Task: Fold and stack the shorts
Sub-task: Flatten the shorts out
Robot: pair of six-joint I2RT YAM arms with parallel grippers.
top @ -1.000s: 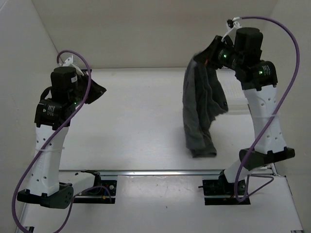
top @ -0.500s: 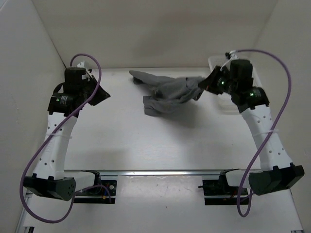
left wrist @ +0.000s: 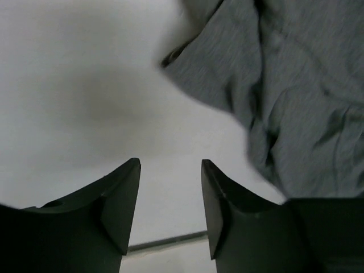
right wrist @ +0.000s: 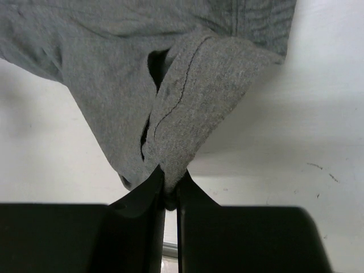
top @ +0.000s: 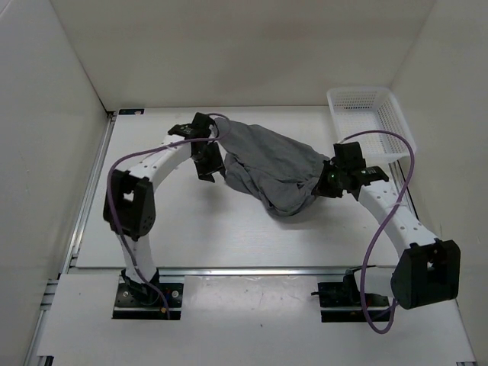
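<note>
The grey shorts [top: 271, 168] lie rumpled in a heap on the white table, mid-way between the two arms. My right gripper [top: 326, 183] is at their right edge. In the right wrist view it [right wrist: 169, 181] is shut on a bunched fold of the shorts [right wrist: 187, 85], which spread away from the fingers. My left gripper [top: 209, 169] sits just off the heap's left edge. In the left wrist view it [left wrist: 170, 187] is open with only bare table between the fingers, and the shorts [left wrist: 284, 85] lie ahead to the right without touching them.
A white mesh basket [top: 358, 92] stands at the back right corner, beyond the right arm. White walls close in the table on the left, back and right. A metal rail [top: 252, 270] runs along the near edge.
The right arm swung the hanging shorts left and lowered them onto the table. The left arm reached in from the left side to the heap, and its gripper opened.
</note>
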